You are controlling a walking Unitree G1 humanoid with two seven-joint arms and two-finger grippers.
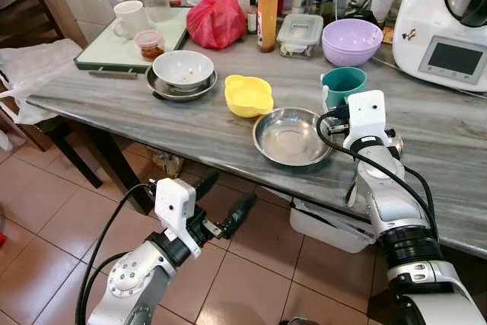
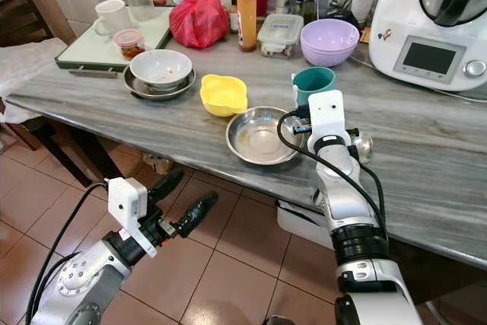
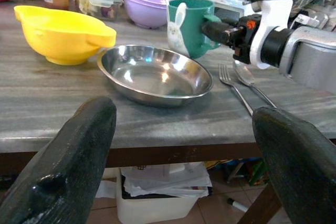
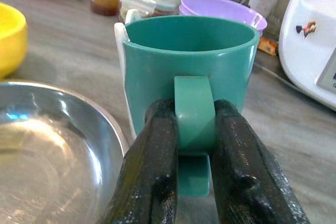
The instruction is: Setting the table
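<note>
right wrist view: right claw (image 4: pixel 193 145) clamped on the handle of the teal cup (image 4: pixel 189 72), one black finger on each side, cup upright on the grey tabletop (image 1: pixel 228 138) just beside the steel plate (image 1: pixel 292 135). likely the step of placing the drink cup at the place setting, or of picking it up to shift it; hard to tell which. next move probably calls for either letting go and backing straight off without tipping the cup, or lifting it without knocking the plate rim. left wrist view: left claw (image 3: pixel 184 156) spread wide, low at the tabletop edge, facing plate and yellow bowl (image 3: pixel 65 32); also a fork (image 3: pixel 236 90) and spoon (image 3: pixel 247 77) lying beside the plate, and a white rabbit figure on the cup's side. left and right eye views take in the wider clutter: the white bowl (image 1: pixel 183 68), purple bowls (image 1: pixel 351 40), red bag (image 1: pixel 217 19).
</note>
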